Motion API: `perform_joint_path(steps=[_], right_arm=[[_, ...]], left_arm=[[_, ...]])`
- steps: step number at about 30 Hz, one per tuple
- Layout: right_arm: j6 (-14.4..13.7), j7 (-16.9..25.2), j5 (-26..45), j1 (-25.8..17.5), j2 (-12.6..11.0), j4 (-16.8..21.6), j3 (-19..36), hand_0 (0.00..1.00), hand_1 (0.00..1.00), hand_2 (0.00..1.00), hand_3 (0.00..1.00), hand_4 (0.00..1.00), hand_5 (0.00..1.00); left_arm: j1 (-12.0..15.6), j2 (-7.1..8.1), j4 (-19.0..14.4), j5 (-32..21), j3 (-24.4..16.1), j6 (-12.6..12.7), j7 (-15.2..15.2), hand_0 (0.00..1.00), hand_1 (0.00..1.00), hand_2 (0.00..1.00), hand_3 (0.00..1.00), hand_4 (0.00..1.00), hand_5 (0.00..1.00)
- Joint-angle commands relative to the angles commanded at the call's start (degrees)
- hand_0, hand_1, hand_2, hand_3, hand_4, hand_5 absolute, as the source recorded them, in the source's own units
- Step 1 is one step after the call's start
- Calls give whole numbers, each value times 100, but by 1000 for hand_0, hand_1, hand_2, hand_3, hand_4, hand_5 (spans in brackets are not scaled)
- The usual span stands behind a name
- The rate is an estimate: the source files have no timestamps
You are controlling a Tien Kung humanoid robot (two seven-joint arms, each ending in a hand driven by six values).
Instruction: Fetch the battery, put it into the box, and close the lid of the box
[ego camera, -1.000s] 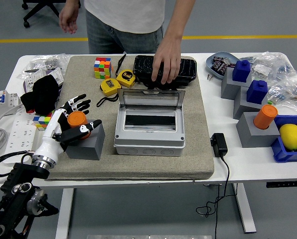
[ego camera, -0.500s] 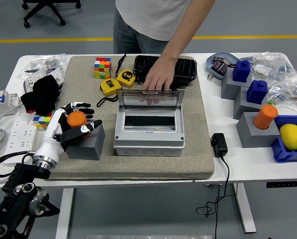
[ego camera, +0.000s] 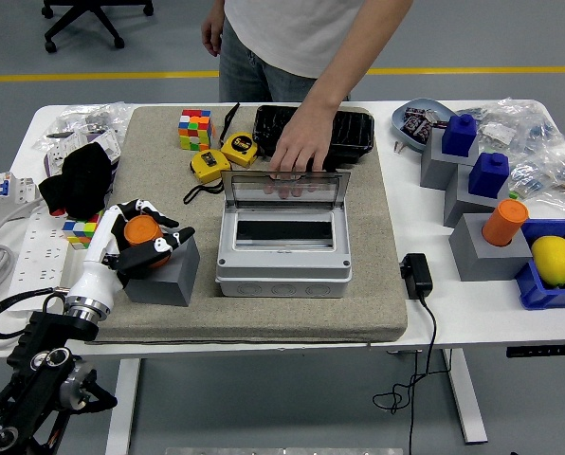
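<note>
An orange cylindrical battery [ego camera: 142, 228] stands in a grey block [ego camera: 166, 273] at the left of the mat. My left hand [ego camera: 144, 237] has its fingers curled around the battery. The grey box [ego camera: 282, 248] sits mid-mat with its clear lid [ego camera: 284, 194] raised upright. A person's hand [ego camera: 300, 150] rests on the top edge of the lid. My right hand is out of view.
Tape measures [ego camera: 224, 155], a Rubik's cube [ego camera: 194, 128] and a black case [ego camera: 344, 132] lie behind the box. A black cloth [ego camera: 80, 178] and power strip [ego camera: 17, 237] are at left. Grey blocks with blue and orange pieces [ego camera: 482, 204], a lemon [ego camera: 553, 258] and an adapter [ego camera: 416, 274] are at right.
My left fingers went from spread beside the battery to curled around it. The person's hand moved from the black case to the lid's top edge.
</note>
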Motion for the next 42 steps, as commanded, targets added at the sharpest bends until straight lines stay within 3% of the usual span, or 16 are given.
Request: perform_joint_path(steps=[1,6,7,20,29,30,31,37,42], right_arm=[[-1,0,-1,1,-1,0,5,781,706,717,748,998,998],[0,-2,0,-4,2,0,6,781,706,717,748,998,998],[0,-1,1,-5,2,0,5,781,706,717,748,998,998],[3,-7,-22,-6,2,0,12,782,706,717,748,998,998],[3,-8,-27,-16,1,0,13,782,705,717,748,998,998],[4,-7,-27,-17,1,0,13,782,705,717,748,998,998],[4,-7,-26,-17,1,0,13,782,706,717,747,998,998],[3,-6,-15,-14,6,0,13,782,706,717,748,998,998],[3,-6,-10,-9,-5,0,3,782,706,717,748,998,998]], left_arm=[[-2,-1,1,0,3,24,-11,131,206,164,120,998,2],[-5,2,-4,8,12,109,-52,131,206,164,120,998,2],[-5,3,-4,6,13,123,-60,84,133,118,94,998,2],[-34,22,-26,-219,26,481,-294,64,83,76,62,998,2],[-64,39,-123,-177,-42,557,-295,29,21,59,31,998,18],[-71,41,-144,-190,-44,569,-293,29,21,59,31,998,18],[-77,43,-165,-199,-44,581,-289,26,2,44,21,998,87],[-118,82,-362,-164,14,715,-237,36,2,33,9,998,122],[-155,199,-696,283,213,972,-189,36,2,33,9,998,122]])
